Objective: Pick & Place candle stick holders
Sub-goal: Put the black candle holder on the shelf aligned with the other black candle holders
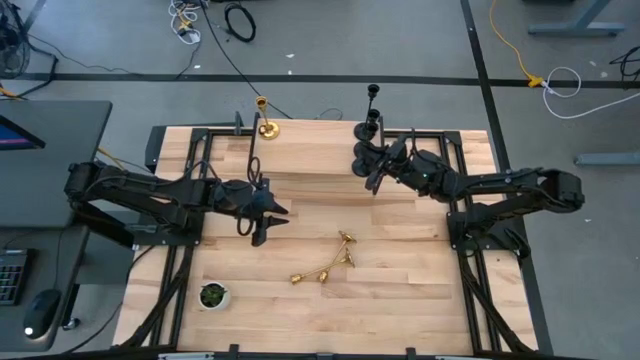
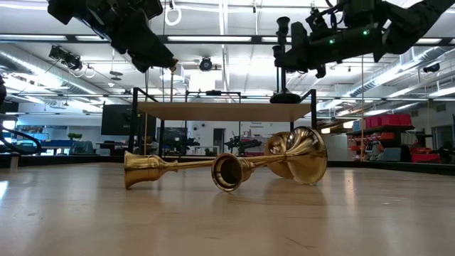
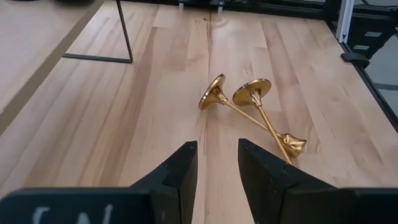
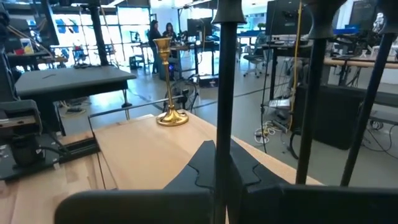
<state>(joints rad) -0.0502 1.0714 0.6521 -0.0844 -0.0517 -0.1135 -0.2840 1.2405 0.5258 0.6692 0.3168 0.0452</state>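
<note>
My right pincer (image 4: 217, 163) clamps a black holder's (image 4: 222, 74) stem above the raised shelf (image 1: 310, 158). My left pincer (image 3: 216, 163) hangs partly open, empty, near two fallen gold holders (image 3: 249, 109).

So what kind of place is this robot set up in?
Probably a robotics lab or open workshop: a wooden table on a black frame, loose floor cables, and desks with monitors behind.

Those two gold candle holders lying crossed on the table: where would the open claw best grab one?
Probably by a slim stem, from straight above. The two gold holders lie flat, stems crossing, so the left gripper should straddle one stem away from the crossing and the wide flared bases.
</note>
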